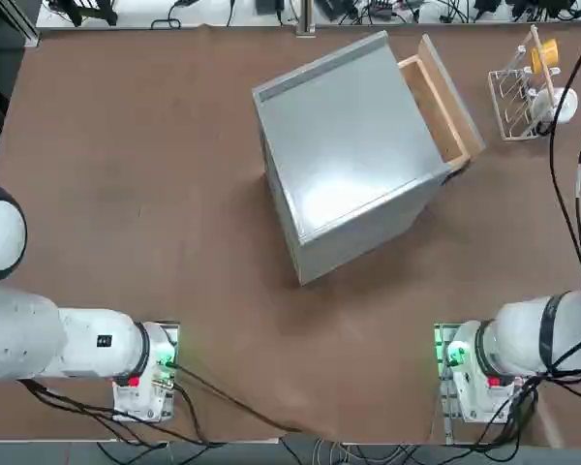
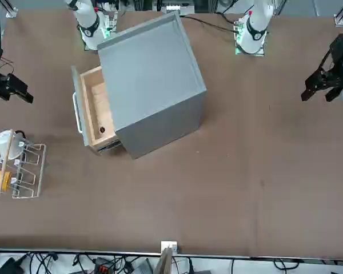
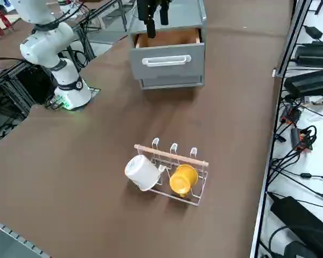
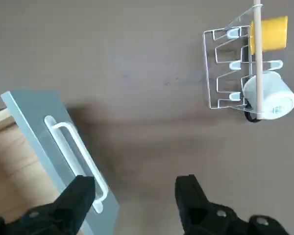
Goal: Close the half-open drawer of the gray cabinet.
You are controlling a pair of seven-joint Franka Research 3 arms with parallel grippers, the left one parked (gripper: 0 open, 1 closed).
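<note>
Drawer [image 2: 94, 111]: pale wooden tray with thin walls, standing partly pulled out of the gray cabinet [image 1: 353, 160] on the side that faces the wire rack [image 1: 523, 92]. Its gray front panel carries a white bar handle [image 3: 166, 61]. A small dark spot shows on the drawer's wooden floor in the front view.

Cabinet: large gray box with a smooth top, set at an angle on the brown table [image 1: 126, 194], toward the table's far edge from the arm bases.

Right gripper [image 4: 134, 193]: black two-finger claw, released, fingers spread wide and holding nothing. It hangs in the air above the table beside the drawer's front panel, pointing down; in the wrist view one finger [image 4: 78, 193] lies over the end of the handle, but contact cannot be told.

Wire rack: small white frame with a wooden rod, well apart from the cabinet on the drawer's side, holding a yellow cup [image 3: 183, 179] and a white cup [image 3: 142, 172] side by side.
</note>
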